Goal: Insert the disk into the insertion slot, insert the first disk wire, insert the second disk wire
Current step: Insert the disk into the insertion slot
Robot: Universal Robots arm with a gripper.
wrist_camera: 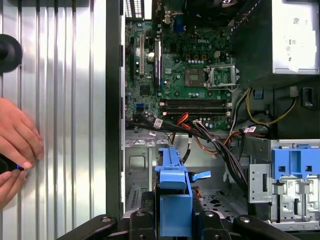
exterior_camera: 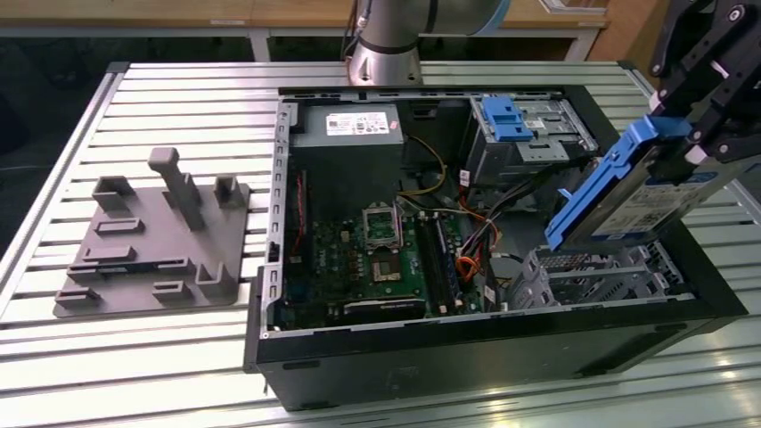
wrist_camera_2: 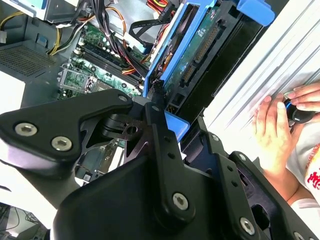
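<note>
Clamping the disk (exterior_camera: 621, 189) between part-open fingers, the gripper (exterior_camera: 697, 147) holds it tilted over the insertion slot (exterior_camera: 594, 278), at three o'clock in the exterior view.

gripper (wrist_camera_2: 170, 107) clamped on the disk (wrist_camera_2: 197, 50), motherboard (wrist_camera_2: 85, 70) visible beyond it; a person's hand (wrist_camera_2: 272, 132) rests on the slatted table (wrist_camera_2: 280, 55).

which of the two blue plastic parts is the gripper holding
The blue carrier framing the disk, held tilted in the gripper above the insertion slot. The other, a blue latch, sits on the taller silver cage.
</note>
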